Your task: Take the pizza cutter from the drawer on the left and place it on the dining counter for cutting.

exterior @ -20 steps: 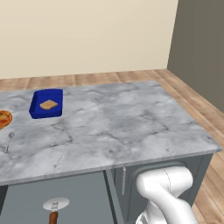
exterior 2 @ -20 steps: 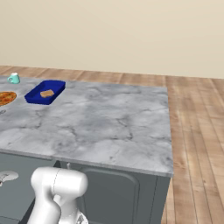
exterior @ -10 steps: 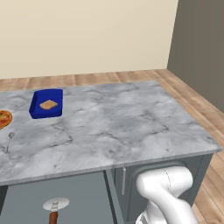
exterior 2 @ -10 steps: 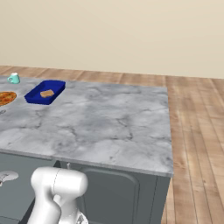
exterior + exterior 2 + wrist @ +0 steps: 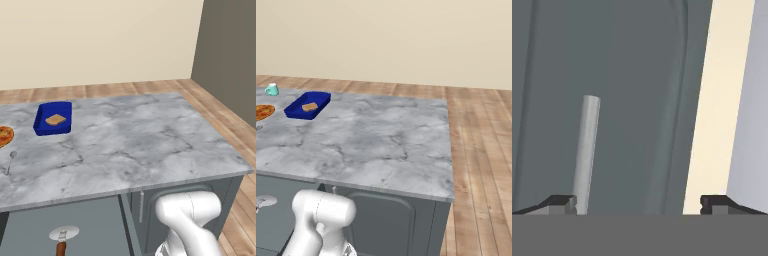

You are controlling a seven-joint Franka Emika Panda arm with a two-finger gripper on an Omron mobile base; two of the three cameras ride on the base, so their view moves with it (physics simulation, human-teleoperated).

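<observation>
- Pizza cutter (image 5: 62, 237) lies in the open drawer (image 5: 30, 230) under the dining counter (image 5: 130, 145) in my left base view, silver wheel farther in, reddish handle nearer the front; a blue tray (image 5: 52, 118) sits on the marble.
- Right base view: the cutter's wheel (image 5: 265, 202) peeks at the left edge, below the counter top.
- Hand view: my gripper (image 5: 639, 202) stands wide apart, empty, facing a dark cabinet door with its silver bar handle (image 5: 586, 150).
</observation>
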